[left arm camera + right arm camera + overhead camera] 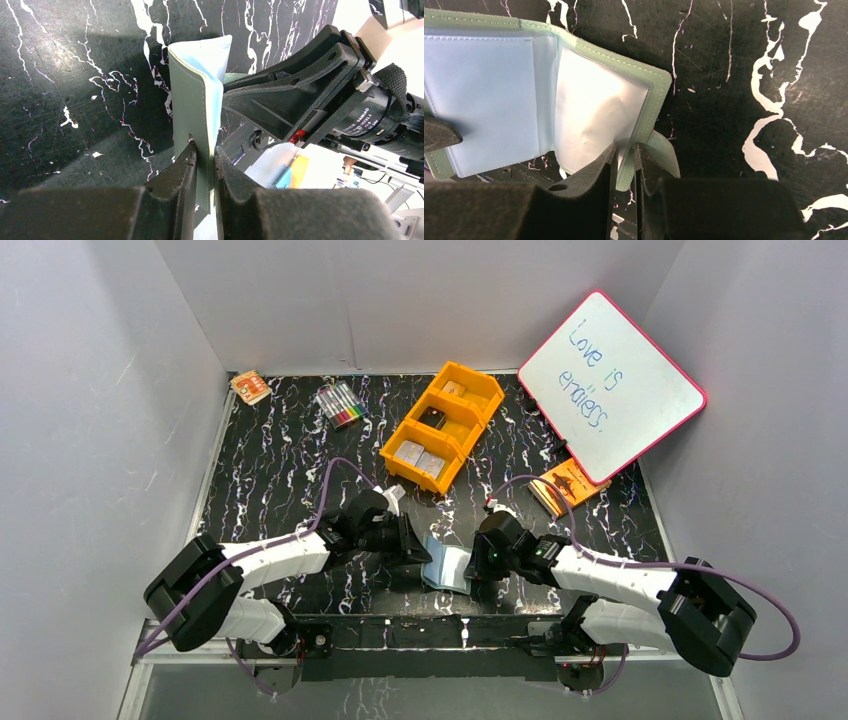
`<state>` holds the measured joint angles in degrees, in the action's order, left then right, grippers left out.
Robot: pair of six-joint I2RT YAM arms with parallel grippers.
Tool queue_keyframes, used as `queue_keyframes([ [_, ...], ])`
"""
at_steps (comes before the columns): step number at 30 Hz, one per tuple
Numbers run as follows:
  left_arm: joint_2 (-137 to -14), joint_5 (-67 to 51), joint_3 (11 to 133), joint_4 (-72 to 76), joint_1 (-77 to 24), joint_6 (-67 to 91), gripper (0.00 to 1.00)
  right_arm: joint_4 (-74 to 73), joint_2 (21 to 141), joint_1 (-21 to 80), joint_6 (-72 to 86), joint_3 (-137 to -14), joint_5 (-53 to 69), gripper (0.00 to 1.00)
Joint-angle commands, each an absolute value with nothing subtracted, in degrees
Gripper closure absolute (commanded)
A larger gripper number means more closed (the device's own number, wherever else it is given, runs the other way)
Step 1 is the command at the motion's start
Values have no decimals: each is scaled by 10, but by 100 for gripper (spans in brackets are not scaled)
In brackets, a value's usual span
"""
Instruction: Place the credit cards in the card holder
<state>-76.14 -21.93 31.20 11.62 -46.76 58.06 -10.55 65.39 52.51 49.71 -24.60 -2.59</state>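
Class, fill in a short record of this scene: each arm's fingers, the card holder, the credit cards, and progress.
left fingers: shut on one edge of the card holder
right fingers: shut on its opposite flap
card holder: open, pale clear pockets showing
credit cards: lying in the orange tray, near compartment
progress: holder open; neither arm holds a card

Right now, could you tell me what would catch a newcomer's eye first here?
A pink-rimmed whiteboard with blue handwriting leans at the back right. An orange tray sits back centre. At the front, the left tool and right tool each pinch the open green wallet.
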Motion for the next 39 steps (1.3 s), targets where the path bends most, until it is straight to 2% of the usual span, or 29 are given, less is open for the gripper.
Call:
queue_keyframes([
  [1,-729,-245,315,138,-471,582,100,-143,674,528,497,-214,-34,73],
  [4,-720,-237,321,118,-471,583,100,-152,660,527,500,-219,-31,68],
  [9,-695,-194,355,18,-471,578,100,-205,598,527,502,-253,-32,45],
  [12,-687,-159,376,-56,-471,568,100,-249,559,528,490,-293,-45,36],
  [17,-697,-130,393,-120,-471,559,100,-276,514,528,447,-365,-42,34],
  [20,-698,-123,393,-128,-471,566,100,-226,514,528,418,-387,24,34],
  [23,-699,-123,393,-127,-472,572,100,-152,543,528,414,-386,99,34],
  [27,-706,-126,402,-127,-471,570,100,-67,595,530,430,-372,138,34],
  [35,-720,-137,408,-125,-471,568,100,69,680,538,464,-343,177,34],
  [39,-723,-140,411,-125,-471,564,99,84,708,539,471,-335,166,29],
])
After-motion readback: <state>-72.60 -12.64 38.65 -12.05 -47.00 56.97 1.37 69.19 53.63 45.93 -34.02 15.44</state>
